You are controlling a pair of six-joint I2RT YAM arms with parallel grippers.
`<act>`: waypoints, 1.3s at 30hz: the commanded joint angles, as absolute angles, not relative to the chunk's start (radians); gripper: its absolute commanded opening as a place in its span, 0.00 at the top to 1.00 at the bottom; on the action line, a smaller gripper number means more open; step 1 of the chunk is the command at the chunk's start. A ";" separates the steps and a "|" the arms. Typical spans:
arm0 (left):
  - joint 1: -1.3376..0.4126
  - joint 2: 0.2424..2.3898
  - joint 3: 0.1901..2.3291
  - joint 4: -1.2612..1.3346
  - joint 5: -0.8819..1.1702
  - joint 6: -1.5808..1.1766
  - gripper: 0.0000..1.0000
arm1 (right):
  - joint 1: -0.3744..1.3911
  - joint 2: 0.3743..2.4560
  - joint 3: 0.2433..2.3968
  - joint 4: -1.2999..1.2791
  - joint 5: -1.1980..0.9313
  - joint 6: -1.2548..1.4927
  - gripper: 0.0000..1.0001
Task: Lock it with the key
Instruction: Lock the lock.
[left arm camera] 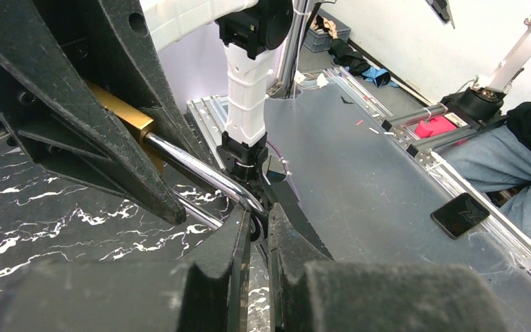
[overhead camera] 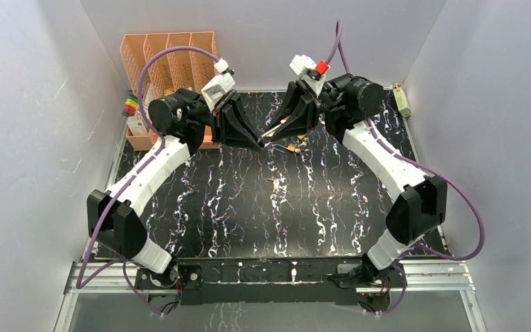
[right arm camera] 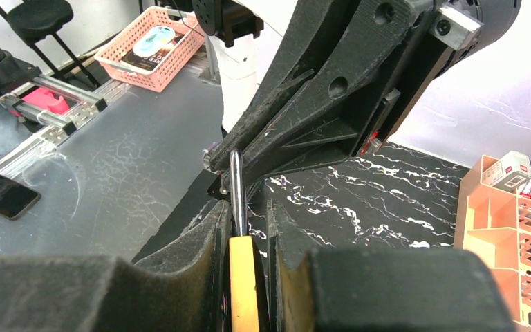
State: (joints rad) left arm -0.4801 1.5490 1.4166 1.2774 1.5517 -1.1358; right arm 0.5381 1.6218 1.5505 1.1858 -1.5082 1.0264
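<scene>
A brass padlock (right arm camera: pixel 243 283) with a chrome shackle (right arm camera: pixel 235 187) is held in the air between my two grippers at the far middle of the black marbled table (overhead camera: pixel 249 207). My right gripper (right arm camera: pixel 243 214) is shut on the brass body. My left gripper (left arm camera: pixel 259 225) is shut on the bend of the shackle (left arm camera: pixel 200 173), with the brass body (left arm camera: pixel 121 111) beyond it between the right fingers (left arm camera: pixel 110 138). In the top view the grippers meet tip to tip, left gripper (overhead camera: pixel 259 144), right gripper (overhead camera: pixel 276 133). Other brass padlocks, one with keys (overhead camera: pixel 292 147) at it, lie on the table just below them.
An orange slotted organiser (overhead camera: pixel 169 59) stands at the back left with small boxes (overhead camera: pixel 136 117) beside it; it also shows in the right wrist view (right arm camera: pixel 505 249). A small box (overhead camera: pixel 402 100) lies at the back right. White walls close in three sides.
</scene>
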 commanded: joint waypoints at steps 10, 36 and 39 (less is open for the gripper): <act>-0.406 1.525 1.283 1.347 1.141 -1.033 1.00 | 0.703 1.493 1.483 0.819 -1.182 0.709 1.00; -0.296 1.306 1.307 0.361 1.009 -0.389 1.00 | 0.664 1.208 1.287 0.215 -0.357 0.180 0.02; -0.296 1.300 1.290 0.307 0.999 -0.354 1.00 | 0.648 1.167 1.284 0.116 -0.185 0.134 0.01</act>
